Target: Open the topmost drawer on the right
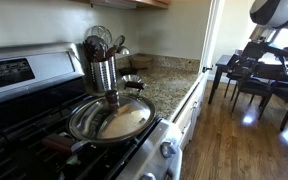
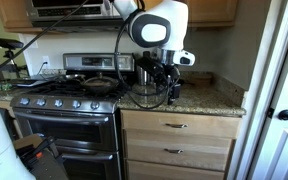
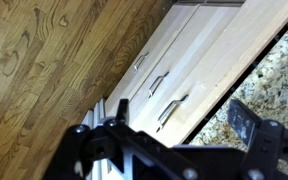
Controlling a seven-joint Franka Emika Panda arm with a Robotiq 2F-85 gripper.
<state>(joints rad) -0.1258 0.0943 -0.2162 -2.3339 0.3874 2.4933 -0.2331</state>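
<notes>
Kitchen, as I see it from the console. My gripper hangs in front of the speckled granite surface, just beside the black-and-steel gas stove. In the wrist view its dark fingers stand apart, holding nothing. The topmost drawer, a pale wood front with a slim metal handle, sits shut directly under the surface edge, above two similar lower drawers.

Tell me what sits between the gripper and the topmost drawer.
In an exterior view, only open air separates the gripper above from the closed topmost drawer below.
</notes>
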